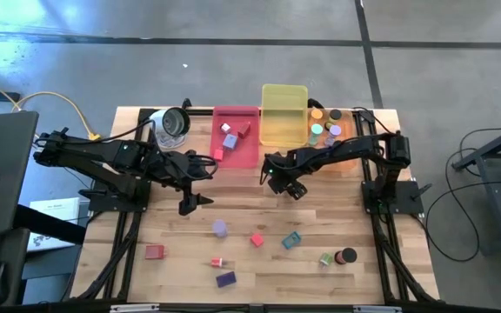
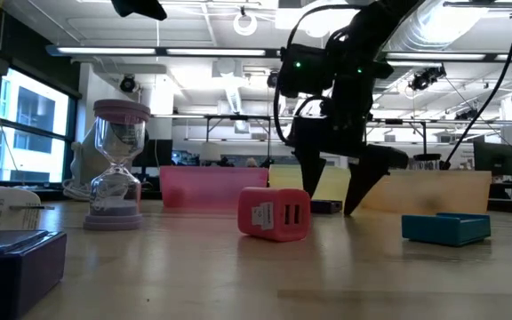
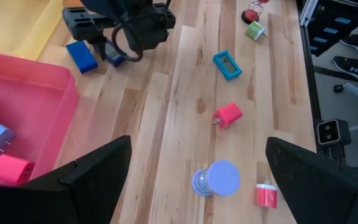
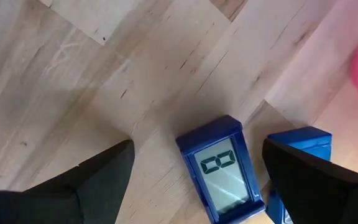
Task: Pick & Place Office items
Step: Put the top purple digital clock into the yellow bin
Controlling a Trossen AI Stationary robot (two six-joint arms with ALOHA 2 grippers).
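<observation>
— Hovering over what, that right hand (image 1: pixel 283 181)?
— Over a dark blue block with a small display (image 4: pixel 221 168), lying on the worktop (image 1: pixel 259 222) in front of the yellow tray (image 1: pixel 236 161). Fingers spread wide, one on either side, touching nothing.
— And the left hand (image 1: pixel 200 184)?
— Also wide open and empty, beside the pink tray.
— Where are the other office items?
— A lavender cylinder (image 3: pixel 217 179), red block (image 3: pixel 229 115) and teal block (image 3: pixel 227 65) lie scattered on the wood.

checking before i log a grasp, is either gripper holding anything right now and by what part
Nothing is held. The left gripper hangs open above the table, and the right gripper is open over a blue timer without gripping it.
</observation>
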